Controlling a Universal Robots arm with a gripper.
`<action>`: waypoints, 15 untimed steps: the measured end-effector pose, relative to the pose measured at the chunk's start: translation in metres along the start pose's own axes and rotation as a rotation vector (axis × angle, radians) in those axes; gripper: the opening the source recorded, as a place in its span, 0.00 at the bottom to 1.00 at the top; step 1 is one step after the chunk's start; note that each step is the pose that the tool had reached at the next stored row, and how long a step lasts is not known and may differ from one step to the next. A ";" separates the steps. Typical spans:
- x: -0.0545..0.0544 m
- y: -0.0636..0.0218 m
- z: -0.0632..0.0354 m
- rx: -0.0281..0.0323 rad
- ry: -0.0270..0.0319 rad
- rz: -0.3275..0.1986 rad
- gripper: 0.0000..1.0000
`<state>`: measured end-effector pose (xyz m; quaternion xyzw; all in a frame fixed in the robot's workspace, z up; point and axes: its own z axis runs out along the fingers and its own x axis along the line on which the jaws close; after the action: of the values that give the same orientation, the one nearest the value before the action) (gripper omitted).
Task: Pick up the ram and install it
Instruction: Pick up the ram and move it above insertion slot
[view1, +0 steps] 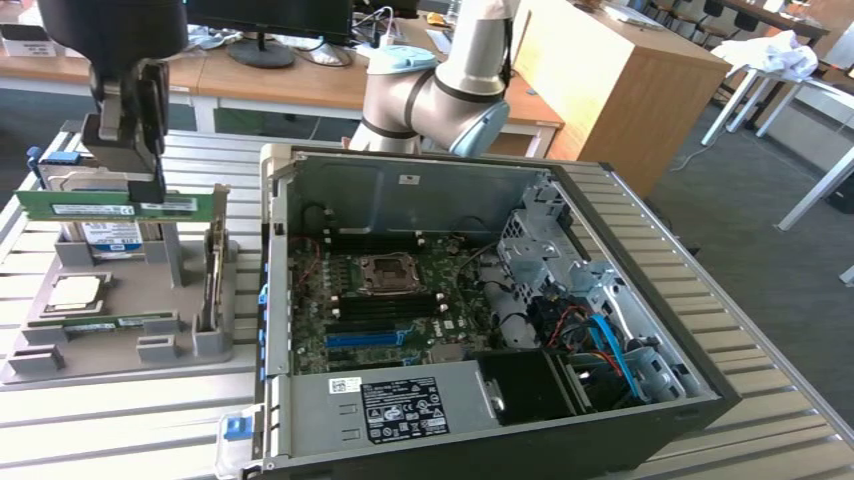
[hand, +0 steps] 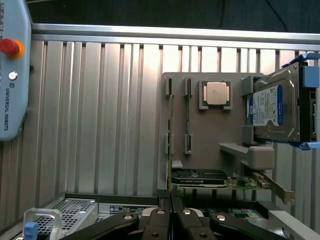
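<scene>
Exterior view: the hand (view1: 138, 190) is closed on the upper edge of the ram (view1: 120, 207). The ram hangs level, above the grey parts holder (view1: 120, 350) on the slatted desk (view1: 134, 420). The hard drive (view1: 110, 238) stands upright just behind the ram. The processor (view1: 74, 292) lies in the holder below it. The open computer case (view1: 400, 190) sits beside the holder, toward the exterior view's right. Wrist view: the fingers (hand: 161, 210) are pinched together, with the ram (hand: 170, 145) seen edge-on between them.
</scene>
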<state>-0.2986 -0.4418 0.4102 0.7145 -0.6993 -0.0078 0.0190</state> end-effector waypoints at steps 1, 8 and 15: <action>0.000 -0.0004 0.0000 0.0000 0.0000 0.000 0.11; 0.000 -0.0006 -0.0001 -0.0001 0.0000 0.000 0.11; 0.000 -0.0020 0.0000 -0.0001 0.0000 0.000 0.11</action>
<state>-0.2966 -0.4418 0.4102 0.7145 -0.6993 -0.0078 0.0190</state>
